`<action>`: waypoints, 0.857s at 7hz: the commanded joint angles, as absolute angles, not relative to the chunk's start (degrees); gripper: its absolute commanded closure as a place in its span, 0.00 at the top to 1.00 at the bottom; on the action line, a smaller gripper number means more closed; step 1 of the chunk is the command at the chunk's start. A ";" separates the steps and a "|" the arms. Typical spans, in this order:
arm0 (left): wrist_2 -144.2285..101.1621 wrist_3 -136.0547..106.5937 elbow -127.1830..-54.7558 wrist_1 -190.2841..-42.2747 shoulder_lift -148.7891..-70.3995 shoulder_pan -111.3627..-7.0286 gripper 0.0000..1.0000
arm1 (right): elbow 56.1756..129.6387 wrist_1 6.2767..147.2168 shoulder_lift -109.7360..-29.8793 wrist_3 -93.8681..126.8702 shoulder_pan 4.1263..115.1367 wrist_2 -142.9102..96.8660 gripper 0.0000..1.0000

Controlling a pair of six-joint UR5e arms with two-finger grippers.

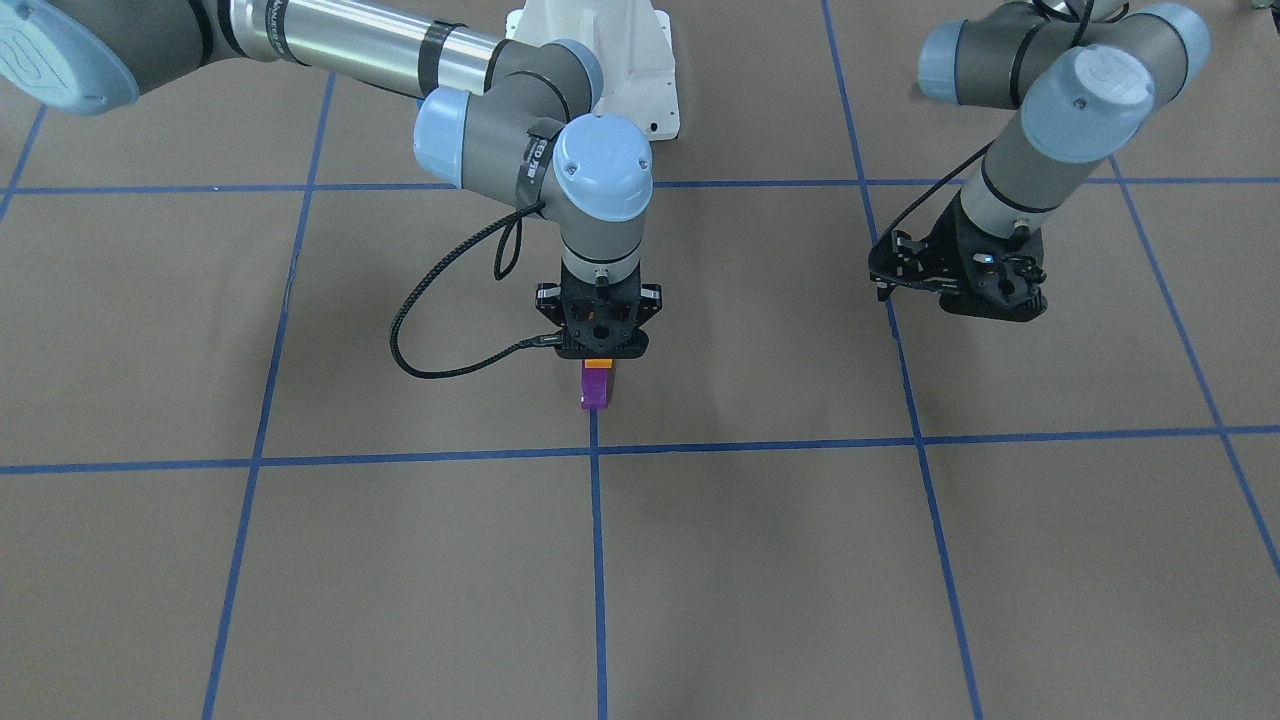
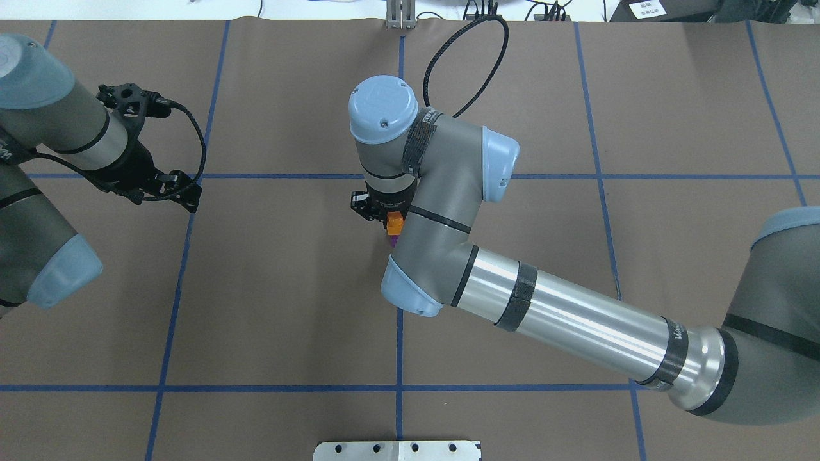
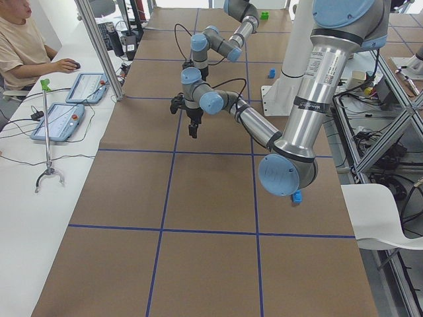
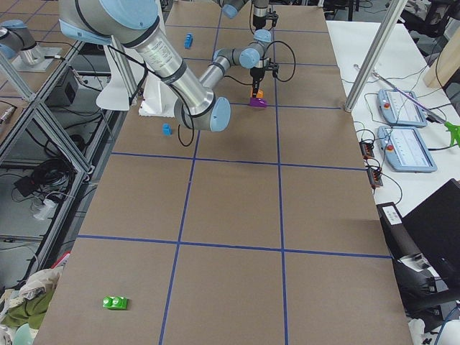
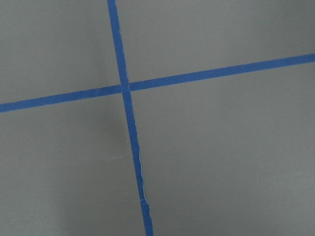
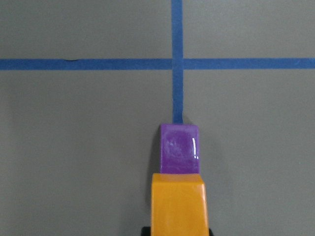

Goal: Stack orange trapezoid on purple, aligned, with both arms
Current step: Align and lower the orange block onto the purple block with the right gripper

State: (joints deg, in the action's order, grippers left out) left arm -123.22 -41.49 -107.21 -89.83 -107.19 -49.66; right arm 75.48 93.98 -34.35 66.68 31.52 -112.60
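My right gripper (image 1: 598, 352) points straight down at the table's middle, shut on the orange trapezoid (image 1: 598, 363). The orange block sits directly over the purple block (image 1: 596, 388), which stands on the brown table at the end of a blue tape line. The two look to be touching; I cannot tell whether they are pressed together. In the right wrist view the orange block (image 6: 178, 204) covers the near part of the purple block (image 6: 179, 148). Both show in the overhead view, orange (image 2: 395, 222) above purple (image 2: 393, 241). My left gripper (image 2: 184, 192) hangs off to the side, open and empty.
The white robot base (image 1: 600, 60) stands behind the blocks. A small blue block (image 4: 167, 129) lies near the base, a blue brick (image 4: 188, 37) further along, and a green brick (image 4: 115, 302) at the table's end. An operator (image 3: 20, 39) sits beside the table.
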 commanded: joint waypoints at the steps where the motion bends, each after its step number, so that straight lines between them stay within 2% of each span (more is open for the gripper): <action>1: -123.31 -41.48 -107.23 -89.82 -107.23 -49.66 1.00 | 75.32 93.96 -34.45 66.45 31.38 -112.59 0.00; 6: -123.31 -41.48 -107.31 -89.82 -107.40 -49.66 1.00 | 75.15 93.96 -34.72 66.36 30.85 -111.80 0.00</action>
State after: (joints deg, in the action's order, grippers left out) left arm -123.31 -41.48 -107.26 -89.82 -107.34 -49.66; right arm 75.19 93.96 -34.70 66.36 30.99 -112.03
